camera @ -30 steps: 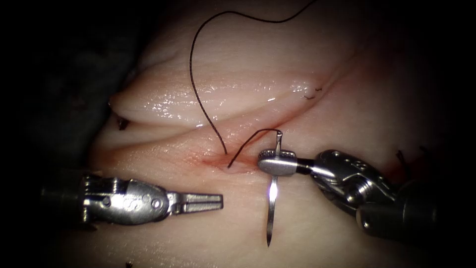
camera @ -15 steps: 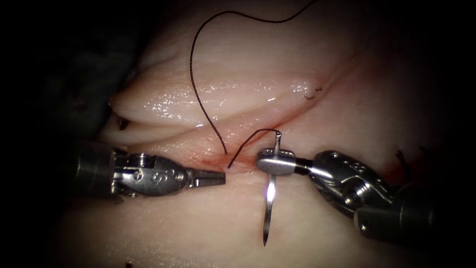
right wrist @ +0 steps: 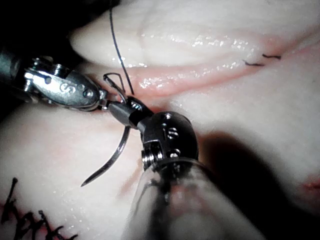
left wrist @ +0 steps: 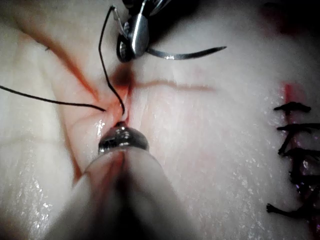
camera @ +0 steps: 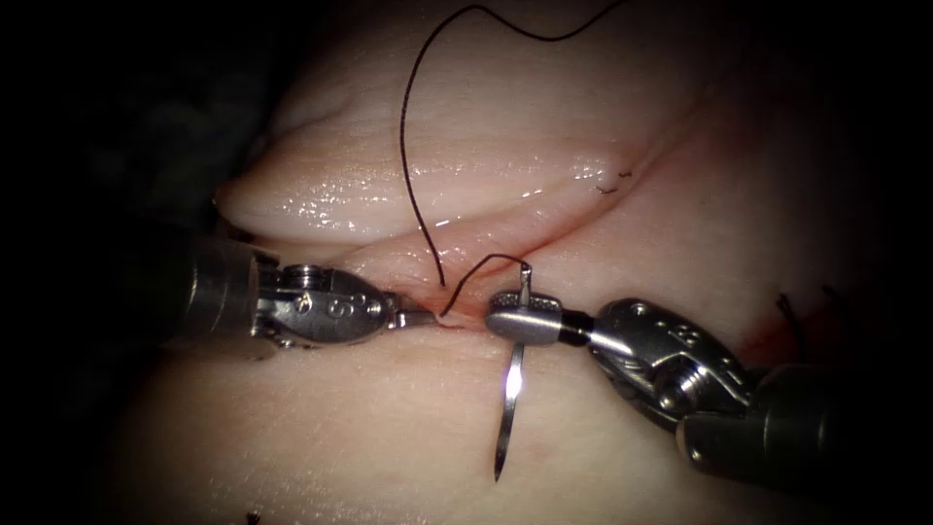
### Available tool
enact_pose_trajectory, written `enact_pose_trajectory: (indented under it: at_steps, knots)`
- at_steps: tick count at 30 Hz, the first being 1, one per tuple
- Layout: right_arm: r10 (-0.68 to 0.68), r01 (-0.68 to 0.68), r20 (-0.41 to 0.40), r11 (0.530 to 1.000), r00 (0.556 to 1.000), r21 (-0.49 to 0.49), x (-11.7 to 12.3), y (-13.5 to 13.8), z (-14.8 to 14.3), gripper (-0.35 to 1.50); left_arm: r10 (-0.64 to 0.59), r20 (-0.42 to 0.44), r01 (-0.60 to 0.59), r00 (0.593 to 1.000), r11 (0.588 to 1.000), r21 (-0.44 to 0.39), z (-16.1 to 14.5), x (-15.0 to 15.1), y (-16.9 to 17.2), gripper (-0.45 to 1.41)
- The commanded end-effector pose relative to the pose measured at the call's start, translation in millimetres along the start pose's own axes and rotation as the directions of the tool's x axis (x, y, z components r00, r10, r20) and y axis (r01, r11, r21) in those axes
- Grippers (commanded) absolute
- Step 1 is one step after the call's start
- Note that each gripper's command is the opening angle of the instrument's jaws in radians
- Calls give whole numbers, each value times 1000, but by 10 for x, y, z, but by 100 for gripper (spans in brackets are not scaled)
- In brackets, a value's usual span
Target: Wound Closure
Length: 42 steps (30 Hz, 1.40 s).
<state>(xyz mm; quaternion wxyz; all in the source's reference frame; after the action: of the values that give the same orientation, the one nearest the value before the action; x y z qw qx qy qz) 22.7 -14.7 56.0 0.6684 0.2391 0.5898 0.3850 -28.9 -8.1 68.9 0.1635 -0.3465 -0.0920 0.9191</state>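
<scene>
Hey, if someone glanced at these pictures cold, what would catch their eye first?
Probably the bright curved needle, held near its thread end by the right tool, its point hanging free over the tissue and not in it. Next, the dark thread looping up from the cut, where the left tool has its tip.

On the shiny steel wrist body of the left arm's tool (camera: 335, 313) we read a small engraved mark that looks like "S" or "S5"; the second character is unclear. The steel wrist of the right arm's tool (camera: 671, 340) bears engraved characters we cannot make out.
</scene>
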Motion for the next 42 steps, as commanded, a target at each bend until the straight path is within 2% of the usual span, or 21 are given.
enact_pose_trajectory:
  at_steps: [1, 6, 11, 17, 25, 28, 35, 42]
  knots:
    - [-12, 12, -1, 1000, 1000, 1, -7, 0, 8, -35, 1, 18, -1, 1000, 1000, -5, 10, -1, 2, -45]
    - [-79, 79, -4, 997, 997, -4, -7, 4, 8, -35, 11, 140, -6, 990, 999, -37, 18, -6, 3, -45]
    - [-171, 171, -16, 985, 985, -16, -6, 11, 9, -35, 50, 313, -13, 949, 993, -118, 24, -10, 8, -45]
    - [-229, 228, -52, 973, 972, -41, -1, 21, 13, -35, 77, 396, 5, 915, 979, -203, 25, -9, 9, -45]
    - [-310, 305, -94, 950, 946, -68, 4, 30, 31, -35, 88, 404, 21, 910, 966, -258, 21, -9, 24, -45]
    - [-377, 370, -109, 925, 920, -83, 4, 30, 40, -35, 89, 400, 25, 912, 962, -271, 17, -8, 30, -45]
    - [-485, 475, -133, 874, 864, -101, -4, 30, 62, -35, 90, 399, 28, 913, 960, -279, 9, -6, 35, -28]
    - [-562, 552, -116, 826, 819, -112, -15, 39, 70, -35, 96, 397, 24, 913, 958, -285, 4, -7, 37, -23]
